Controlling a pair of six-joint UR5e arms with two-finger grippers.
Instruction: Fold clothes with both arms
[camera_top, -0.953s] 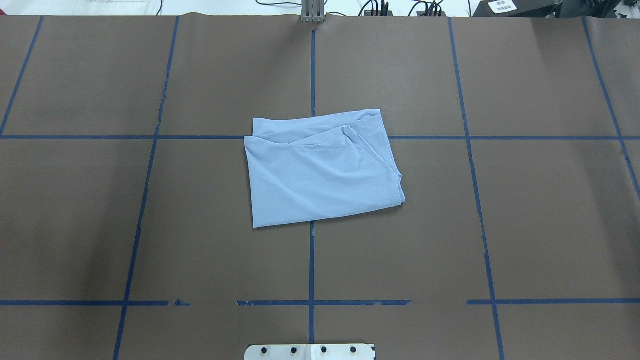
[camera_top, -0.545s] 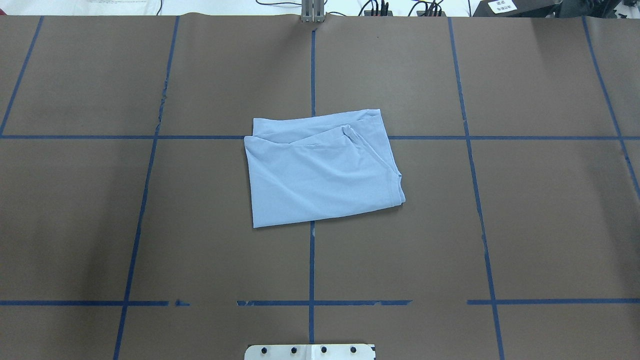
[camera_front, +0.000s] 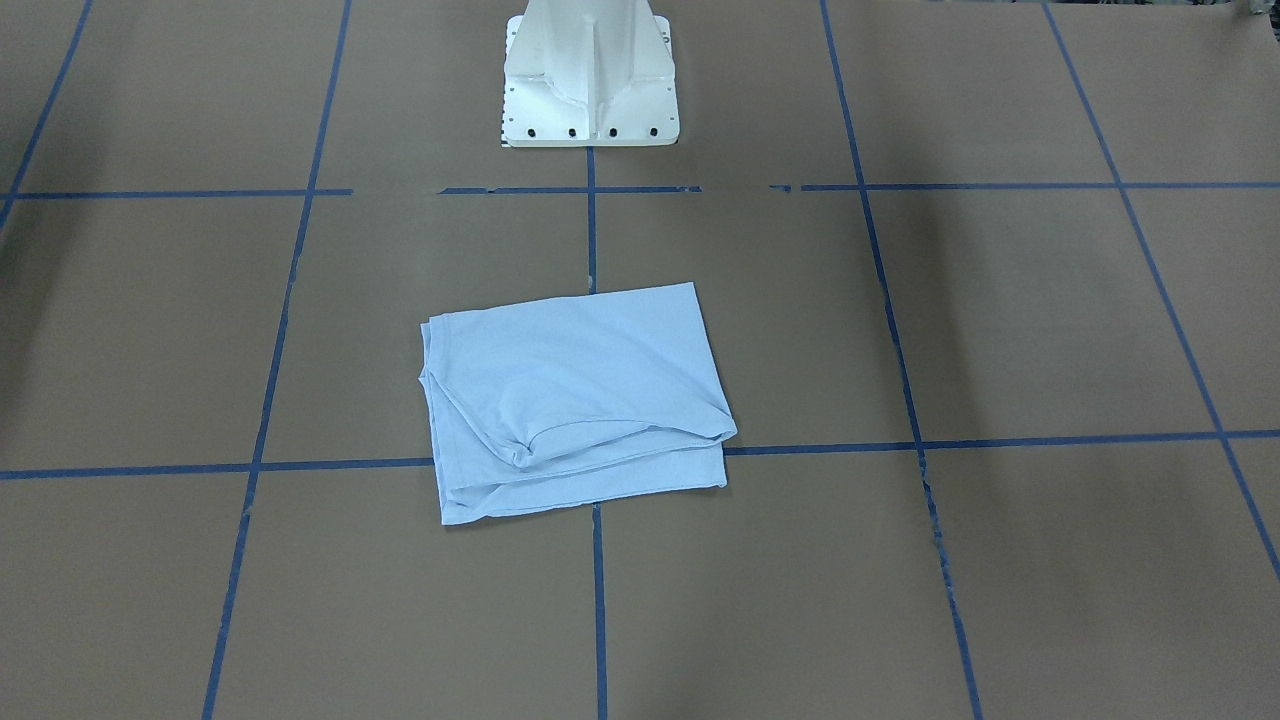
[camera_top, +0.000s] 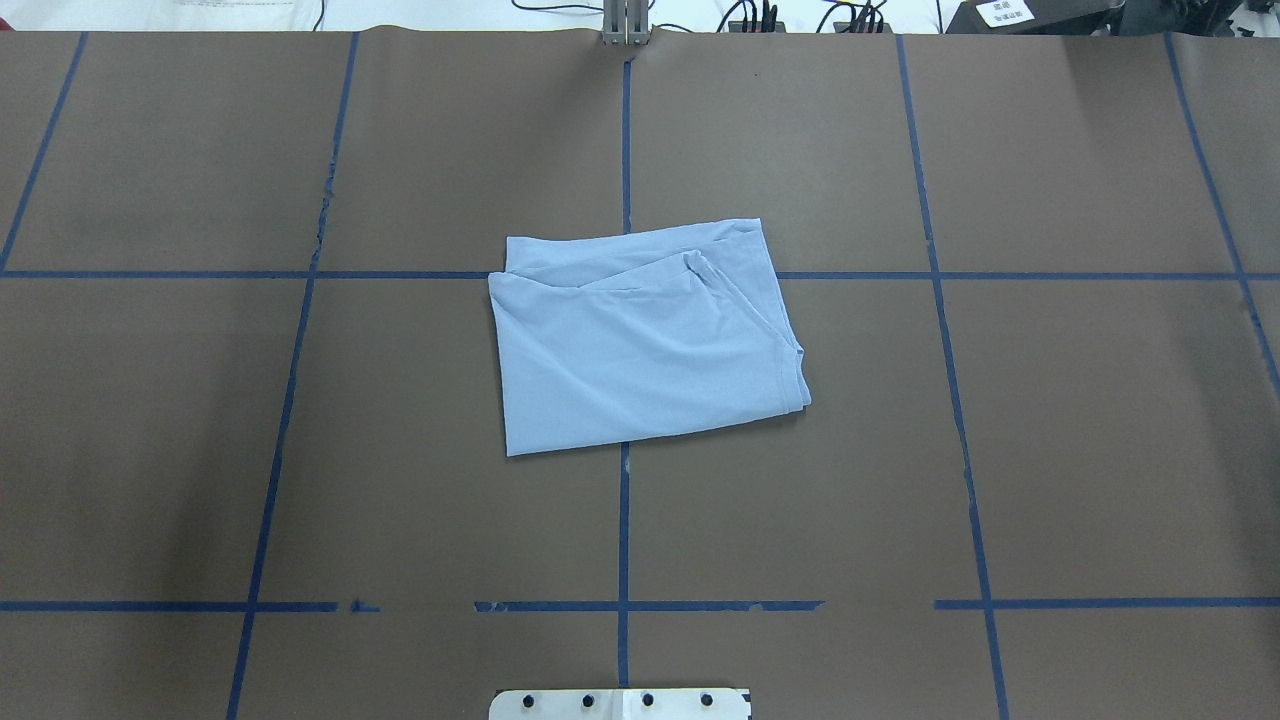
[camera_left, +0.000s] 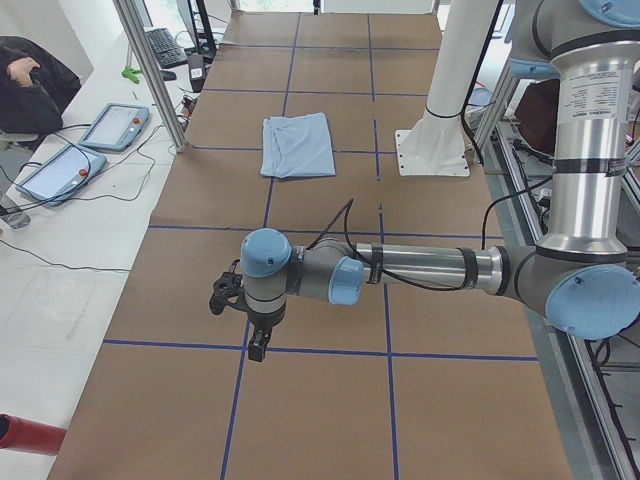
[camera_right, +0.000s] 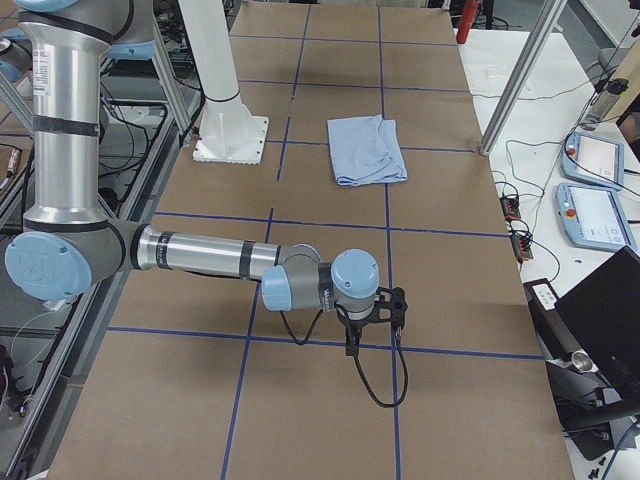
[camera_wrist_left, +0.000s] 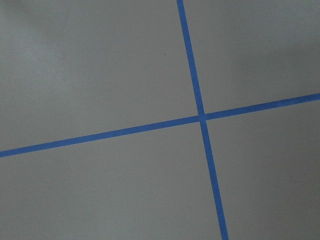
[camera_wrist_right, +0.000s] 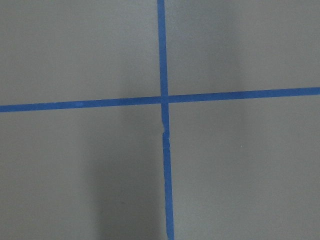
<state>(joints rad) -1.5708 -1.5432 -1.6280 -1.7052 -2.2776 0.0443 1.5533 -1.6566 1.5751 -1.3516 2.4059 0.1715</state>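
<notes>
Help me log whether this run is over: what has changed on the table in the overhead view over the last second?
Nothing has visibly changed. The folded T-shirt lies in the same spot and the same shape on the table as in both earlier pictures, with nothing touching it.

A brown paper-covered table (camera_top: 1100, 450) carries a grid of blue tape lines (camera_top: 623, 530). Beside it, on a white surface (camera_left: 60, 270), a blue-rimmed touchscreen pendant (camera_left: 115, 127) lies just beside a second, matching pendant (camera_left: 58, 172), near a slanted aluminium frame post (camera_left: 150, 70).
</notes>
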